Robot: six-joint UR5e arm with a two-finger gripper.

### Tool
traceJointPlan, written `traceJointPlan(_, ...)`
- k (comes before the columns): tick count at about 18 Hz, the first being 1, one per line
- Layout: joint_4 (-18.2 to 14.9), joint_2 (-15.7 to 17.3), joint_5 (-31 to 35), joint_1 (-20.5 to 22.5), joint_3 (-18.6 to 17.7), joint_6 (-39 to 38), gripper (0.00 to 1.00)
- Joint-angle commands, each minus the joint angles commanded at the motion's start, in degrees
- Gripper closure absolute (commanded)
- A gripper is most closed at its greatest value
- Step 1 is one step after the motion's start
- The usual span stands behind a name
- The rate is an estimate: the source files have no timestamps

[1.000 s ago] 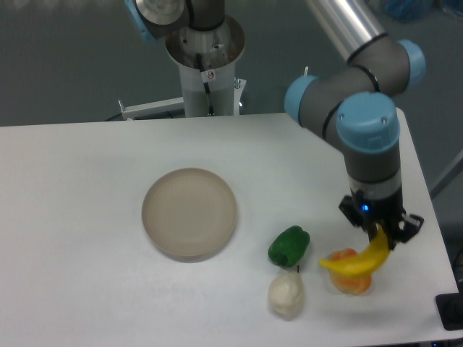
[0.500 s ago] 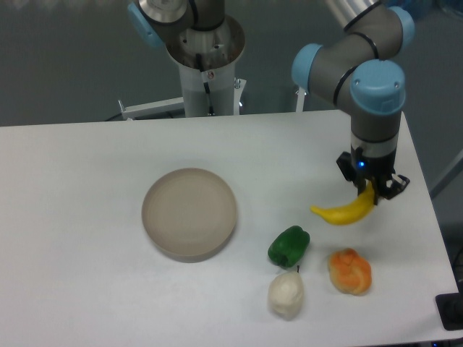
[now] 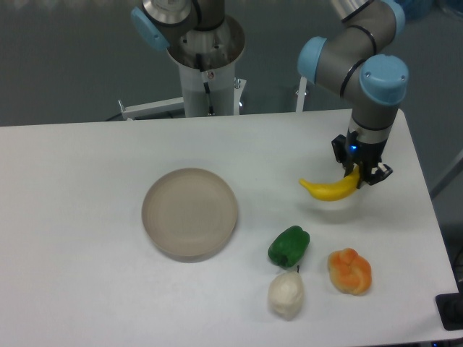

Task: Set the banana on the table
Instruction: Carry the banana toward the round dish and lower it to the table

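Although no brand, label or legible writing can be made out, the banana [image 3: 329, 189] is seen gripped at one end by the claw [image 3: 359, 173], held above the white counter [image 3: 87, 238]. Since half a second ago, claw and banana have been shifted up-left, farther from the orange fruit [image 3: 350, 271] and green pepper [image 3: 289, 245].

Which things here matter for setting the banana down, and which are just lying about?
In the job:
- banana, held at one end by the tool
- table

Lying about:
- beige plate
- green pepper
- lumpy orange fruit
- white lumpy item
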Motion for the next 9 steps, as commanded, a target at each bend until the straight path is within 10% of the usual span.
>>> traceJointPlan(9,0.09,-0.17,-0.09,-0.97,-3.25,-9.31,0.77)
